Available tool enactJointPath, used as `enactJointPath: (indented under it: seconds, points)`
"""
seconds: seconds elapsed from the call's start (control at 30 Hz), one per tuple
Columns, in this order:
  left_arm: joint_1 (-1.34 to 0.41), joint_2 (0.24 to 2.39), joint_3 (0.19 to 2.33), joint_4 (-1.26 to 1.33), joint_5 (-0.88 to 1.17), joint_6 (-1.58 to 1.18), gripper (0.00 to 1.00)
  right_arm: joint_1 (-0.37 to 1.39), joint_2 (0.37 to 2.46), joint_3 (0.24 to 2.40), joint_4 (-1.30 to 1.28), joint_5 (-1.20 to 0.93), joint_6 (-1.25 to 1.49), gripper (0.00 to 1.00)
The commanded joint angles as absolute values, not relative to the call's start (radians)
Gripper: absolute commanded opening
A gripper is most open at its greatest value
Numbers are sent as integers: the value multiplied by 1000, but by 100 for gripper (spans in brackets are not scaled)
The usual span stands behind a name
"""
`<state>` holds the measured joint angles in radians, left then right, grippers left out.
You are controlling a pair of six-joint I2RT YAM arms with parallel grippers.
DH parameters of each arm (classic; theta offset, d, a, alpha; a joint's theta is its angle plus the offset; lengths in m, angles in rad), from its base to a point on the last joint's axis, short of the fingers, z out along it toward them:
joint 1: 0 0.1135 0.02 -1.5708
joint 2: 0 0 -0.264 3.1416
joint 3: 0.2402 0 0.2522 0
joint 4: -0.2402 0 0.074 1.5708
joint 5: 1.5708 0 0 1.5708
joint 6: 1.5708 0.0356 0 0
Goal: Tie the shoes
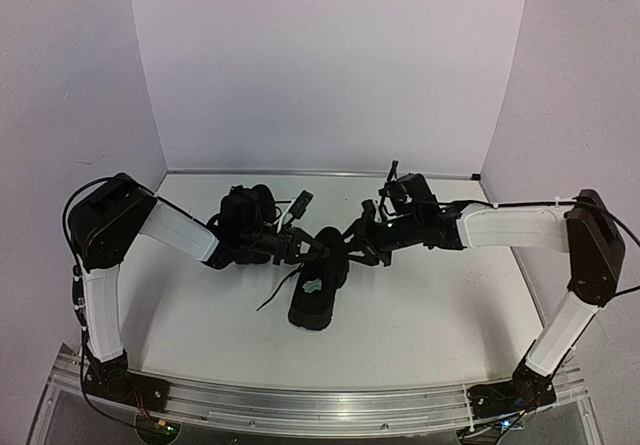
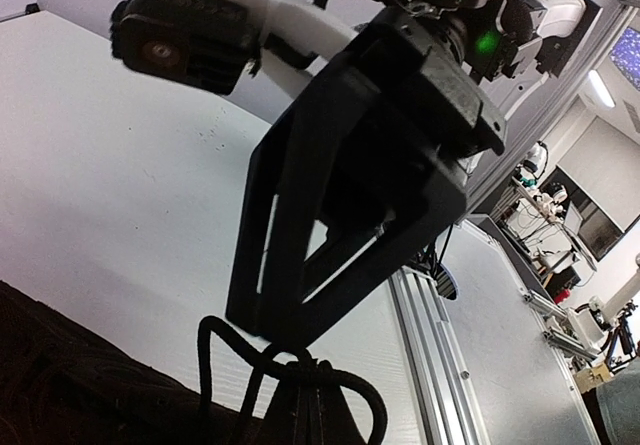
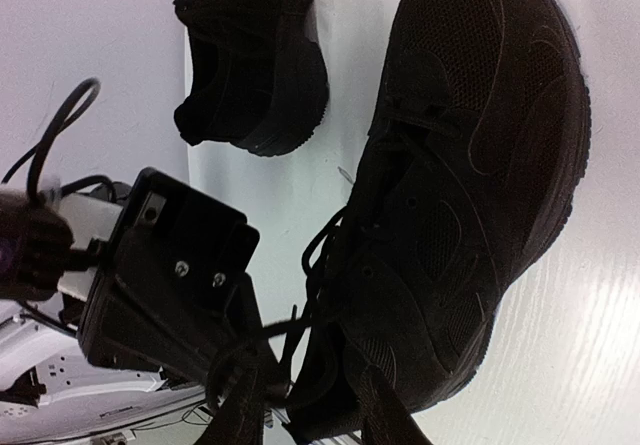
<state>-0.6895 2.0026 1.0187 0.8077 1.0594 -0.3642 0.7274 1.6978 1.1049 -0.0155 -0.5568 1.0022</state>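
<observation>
Left jaws are pinched shut on a thin black lace of the small all-black low-top sneaker, which lies at the middle of the white worktop. Right jaws stand partly apart just beside them at the same lace loop; whether they touch it is unclear. A second matching black sneaker lies apart from the first.

light: bright, even | shadows: soft | wrist views: dark silhouettes, slight blur
</observation>
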Motion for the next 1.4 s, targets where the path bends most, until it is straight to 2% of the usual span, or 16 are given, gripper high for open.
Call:
enactJointPath:
  seconds: [0.0,0.13,0.23,0.37,0.4,0.5,0.63,0.67,1.37]
  points:
    - [-676,2010,1029,807,1107,-359,0,724,1580,1074,-54,-521,805,35]
    - [-676,2011,1035,801,1123,-358,0,728,1569,1077,-100,-472,653,38]
    - [-675,2014,1042,793,1134,-357,0,754,1566,1115,-136,-414,492,52]
    - [-675,2019,1051,788,1146,-359,0,789,1533,1130,-153,-348,319,65]
    - [-675,2022,1053,788,1147,-360,0,790,1528,1127,-150,-342,287,65]
    - [-675,2030,1061,792,1156,-366,0,797,1527,1115,-133,-322,215,59]
    - [-675,2042,1072,800,1166,-375,0,808,1565,1124,-124,-310,128,31]
    - [-675,2044,1074,802,1168,-378,0,814,1573,1126,-123,-302,109,30]
    - [-675,2051,1085,819,1201,-404,0,856,1686,1179,-143,-324,-95,31]
